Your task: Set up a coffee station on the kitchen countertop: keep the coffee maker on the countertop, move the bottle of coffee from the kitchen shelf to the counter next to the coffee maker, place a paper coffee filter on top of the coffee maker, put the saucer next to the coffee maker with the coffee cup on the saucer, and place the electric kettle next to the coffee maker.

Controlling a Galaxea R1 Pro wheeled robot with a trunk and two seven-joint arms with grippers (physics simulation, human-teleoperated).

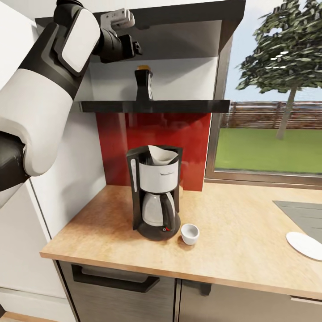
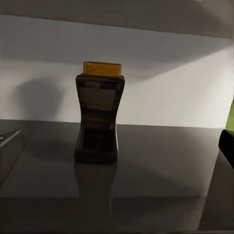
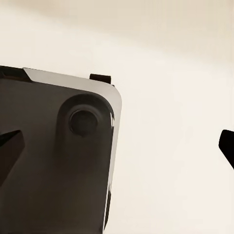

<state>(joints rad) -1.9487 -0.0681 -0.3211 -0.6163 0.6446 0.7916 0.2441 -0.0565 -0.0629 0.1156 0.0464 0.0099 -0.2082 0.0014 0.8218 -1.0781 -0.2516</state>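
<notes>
The bottle of coffee (image 1: 144,83) stands upright on the kitchen shelf (image 1: 179,106), a dark jar narrow at the waist with a golden-brown lid. In the left wrist view the bottle of coffee (image 2: 98,117) is straight ahead of the left gripper (image 2: 117,146), between the lines of the two fingers and still apart from them. The fingertips (image 2: 9,146) show at the two edges of that view, wide apart, with nothing between them, so the left hand is open and holds nothing. In the head view the left gripper (image 1: 132,47) is raised at shelf height, just beside and slightly above the bottle, on its left side.

Below the left hand, on the kitchen countertop (image 1: 232,241), stands the coffee maker (image 1: 154,192), with the paper coffee filter (image 1: 162,154) sitting in its top. The coffee cup (image 1: 189,233) stands on the wood just beside the base of the machine, on the side away from the left arm. The saucer (image 1: 305,245) lies well apart from the cup, near the sink (image 1: 304,214), at the edge of the head view.

In the right wrist view the right gripper (image 3: 117,146) has its dark fingertips (image 3: 9,146) far apart at the two sides, and nothing is between them. Behind them is a dark rounded body on a pale surface; probably a part of the robot, but I cannot tell for sure.
</notes>
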